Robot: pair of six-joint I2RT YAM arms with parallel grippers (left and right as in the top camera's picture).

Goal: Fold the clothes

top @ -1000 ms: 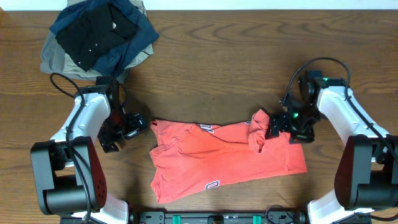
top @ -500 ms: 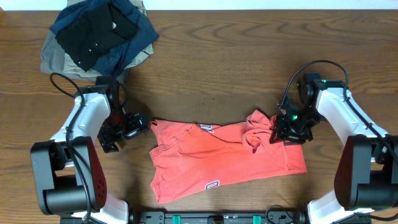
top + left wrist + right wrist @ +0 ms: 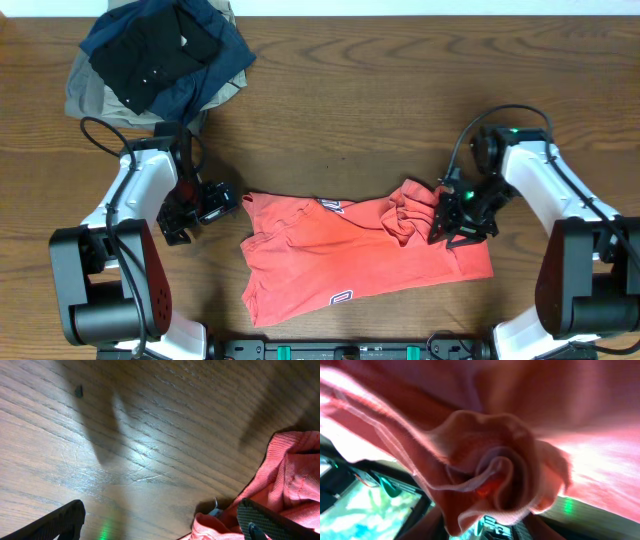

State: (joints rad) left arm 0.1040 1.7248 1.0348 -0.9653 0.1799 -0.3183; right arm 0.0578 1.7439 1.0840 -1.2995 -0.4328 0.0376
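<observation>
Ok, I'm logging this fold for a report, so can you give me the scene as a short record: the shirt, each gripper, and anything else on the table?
garment: coral-red T-shirt, lying mostly flat on the table, upper right part bunched up
right gripper: closing on the bunched fabric
left gripper: open, at the garment's left edge, holding nothing
other: pile of dark garments, far left corner
</observation>
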